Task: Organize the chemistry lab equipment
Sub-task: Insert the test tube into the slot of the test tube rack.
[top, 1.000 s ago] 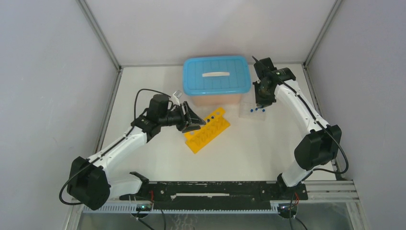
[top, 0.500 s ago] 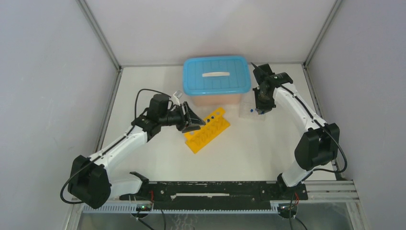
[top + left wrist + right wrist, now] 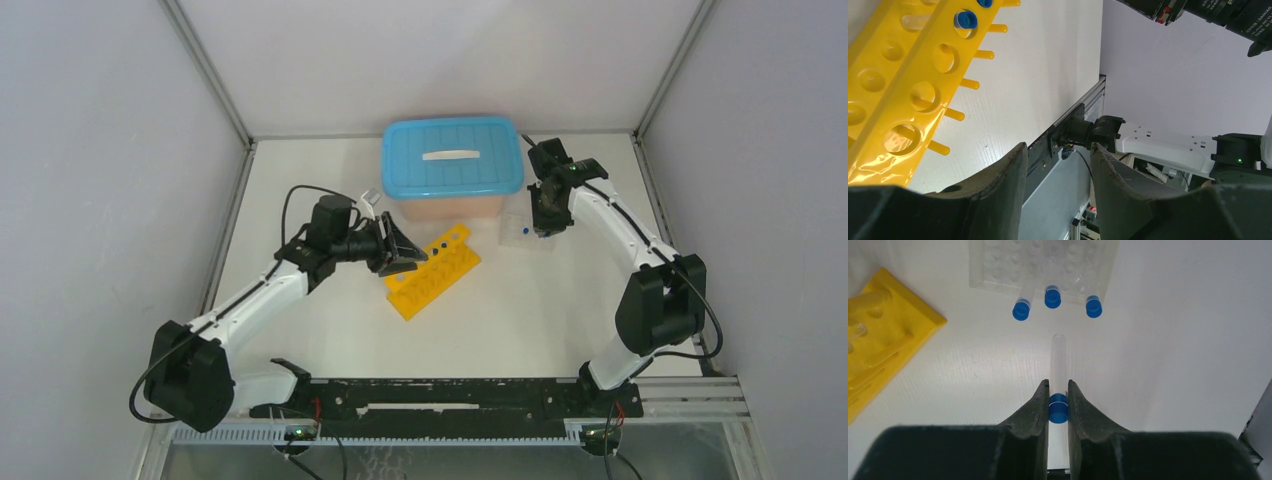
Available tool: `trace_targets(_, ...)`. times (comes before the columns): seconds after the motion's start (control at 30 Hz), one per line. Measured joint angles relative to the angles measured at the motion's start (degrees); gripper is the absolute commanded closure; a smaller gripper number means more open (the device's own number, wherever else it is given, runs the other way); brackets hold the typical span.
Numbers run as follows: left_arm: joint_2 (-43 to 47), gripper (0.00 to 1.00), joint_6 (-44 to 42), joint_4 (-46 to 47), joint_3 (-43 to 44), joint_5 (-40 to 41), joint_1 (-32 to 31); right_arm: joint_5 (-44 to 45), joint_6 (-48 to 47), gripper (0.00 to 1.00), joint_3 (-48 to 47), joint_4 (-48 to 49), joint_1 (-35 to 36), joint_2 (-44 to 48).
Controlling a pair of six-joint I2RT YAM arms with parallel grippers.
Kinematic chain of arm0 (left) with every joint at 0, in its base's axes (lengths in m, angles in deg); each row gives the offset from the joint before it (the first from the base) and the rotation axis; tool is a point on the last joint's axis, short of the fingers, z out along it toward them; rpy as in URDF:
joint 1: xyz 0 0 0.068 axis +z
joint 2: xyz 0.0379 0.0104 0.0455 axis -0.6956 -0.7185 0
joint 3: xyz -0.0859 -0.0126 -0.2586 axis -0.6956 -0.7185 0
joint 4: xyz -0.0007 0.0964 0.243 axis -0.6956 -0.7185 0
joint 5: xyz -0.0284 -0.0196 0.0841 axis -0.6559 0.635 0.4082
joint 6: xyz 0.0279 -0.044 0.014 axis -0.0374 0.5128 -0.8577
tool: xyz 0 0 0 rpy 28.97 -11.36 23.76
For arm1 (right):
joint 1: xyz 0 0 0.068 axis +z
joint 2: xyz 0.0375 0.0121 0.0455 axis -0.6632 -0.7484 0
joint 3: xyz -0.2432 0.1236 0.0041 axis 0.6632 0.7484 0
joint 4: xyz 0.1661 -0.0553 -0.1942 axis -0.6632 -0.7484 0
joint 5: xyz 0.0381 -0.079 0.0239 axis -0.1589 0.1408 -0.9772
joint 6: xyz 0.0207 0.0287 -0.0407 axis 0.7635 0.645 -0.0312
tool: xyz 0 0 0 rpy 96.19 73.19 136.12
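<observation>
Over the white table (image 3: pixel 1173 340), right gripper (image 3: pixel 1058 388) clamps a blue-capped tube (image 3: pixel 1058 357).

Rack (image 3: pixel 432 271) on the table (image 3: pixel 520 310), directly near of the lidded box (image 3: pixel 453 170). Tray (image 3: pixel 527 232) right of the rack (three tubes (image 3: pixel 1052 296) lying on it), by the box's near right corner.

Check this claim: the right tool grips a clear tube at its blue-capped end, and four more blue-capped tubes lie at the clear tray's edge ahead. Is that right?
Not quite: three, not four. The right wrist view shows the right tool gripping the tube at its blue-capped end, with three more blue-capped tubes at the edge of the clear tray.
</observation>
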Motion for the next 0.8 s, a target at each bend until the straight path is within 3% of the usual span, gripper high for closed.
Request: trace_targets(0.8, -3.1, 0.47, -1.4, 0.0, 0.0, -2.5, 2.4, 0.9, 0.0, 0.89, 0.6, 4.8, -1.0, -4.5)
